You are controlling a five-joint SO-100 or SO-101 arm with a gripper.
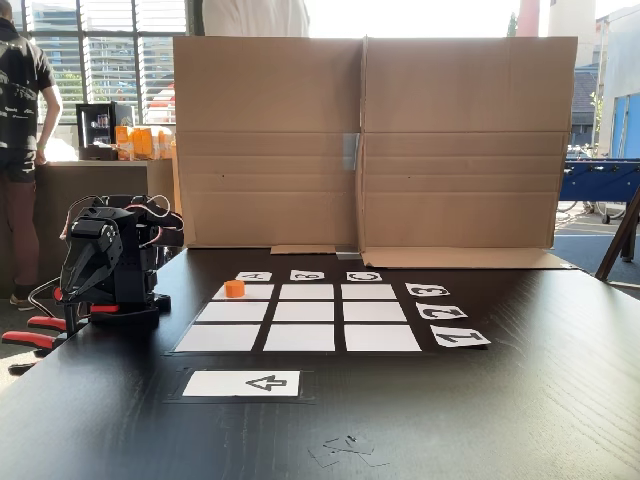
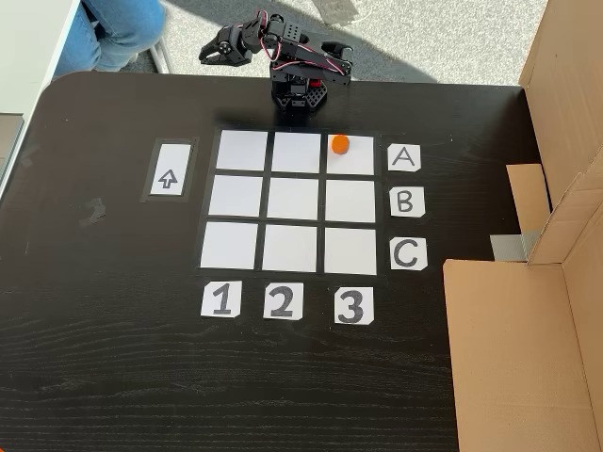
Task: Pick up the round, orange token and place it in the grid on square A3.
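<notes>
The orange token [image 1: 234,288] [image 2: 340,144] stands upright on square A3 [image 1: 260,293] [image 2: 356,162], the corner cell of the grid [image 1: 305,312] [image 2: 294,200] next to the A card and in line with the 3 card. It sits near that cell's edge toward the arm. The black arm is folded over its base at the table edge beside row A. My gripper [image 1: 78,292] [image 2: 205,56] hangs well away from the token, with its fingers seemingly together and nothing in them.
A tall cardboard wall [image 1: 365,140] [image 2: 528,348] closes off one side of the table. A white arrow card [image 1: 243,383] [image 2: 169,169] lies beside the grid's column 1. Red clamps [image 1: 40,330] hold the arm's base. A person [image 1: 18,120] stands beyond the table.
</notes>
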